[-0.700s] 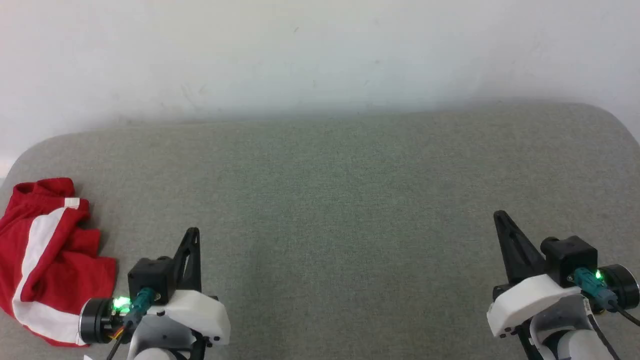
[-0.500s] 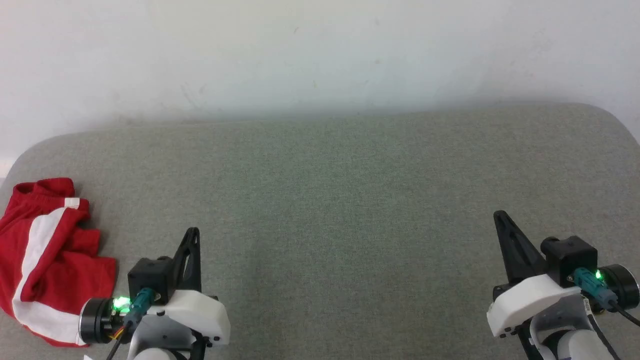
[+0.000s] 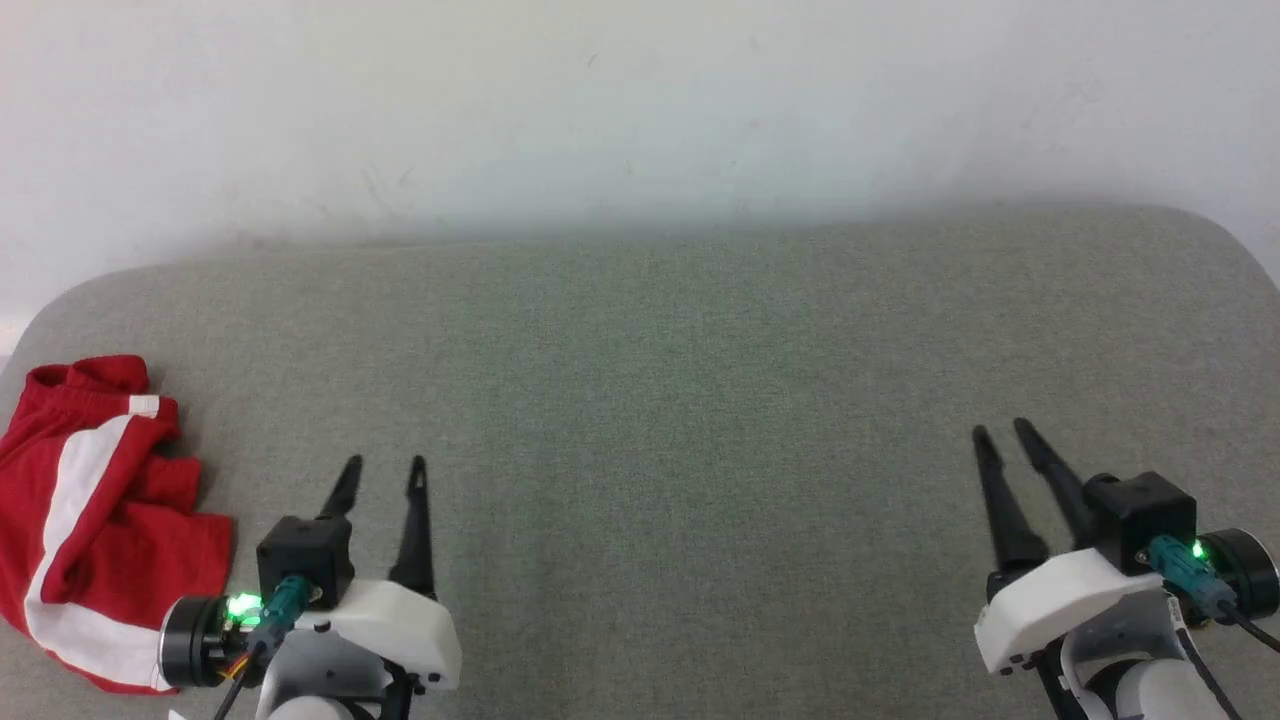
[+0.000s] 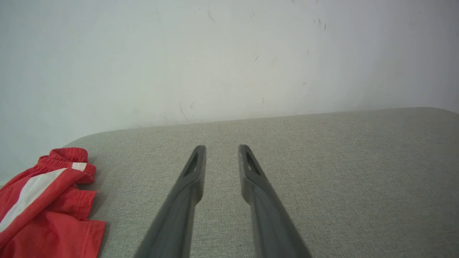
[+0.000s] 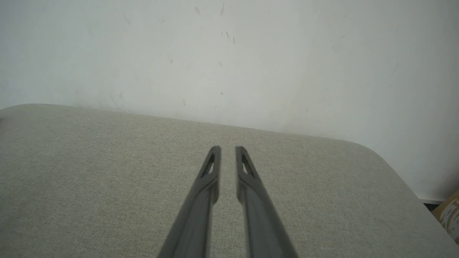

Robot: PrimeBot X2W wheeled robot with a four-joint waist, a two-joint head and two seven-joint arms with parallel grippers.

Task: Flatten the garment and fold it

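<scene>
1. While the red shorts [image 3: 120, 540] have not budged on the grey cushion [image 3: 650, 400], both grippers look different from a moment ago. Each showed as one dark wedge then, and each now shows two slim fingers.
2. Over to the left gripper [image 3: 385, 465]: its fingers stand parted by a clear, moderate gap. Nothing sits between them, and the tips point up the cushion toward the pale wall [image 3: 640, 100].
3. On the other side is the right gripper [image 3: 1001, 430], with only a narrow slit between its fingers. It is empty too and points the same way.
4. Cushion and wall sit exactly where they did in the head view, so the change is in the grippers alone.
5. Now the shorts: a crumpled heap at the cushion's far left edge, with a broad white band running through the red. The gathered waistband lies at the end nearer the wall.
6. The heap lies to the left of the left gripper, close beside its wrist, and the fingertips are clear of the cloth. In the left wrist view the shorts sit in the lower left corner, apart from the fingers.
7. The right gripper is well apart from the shorts, right across the cushion.
</scene>
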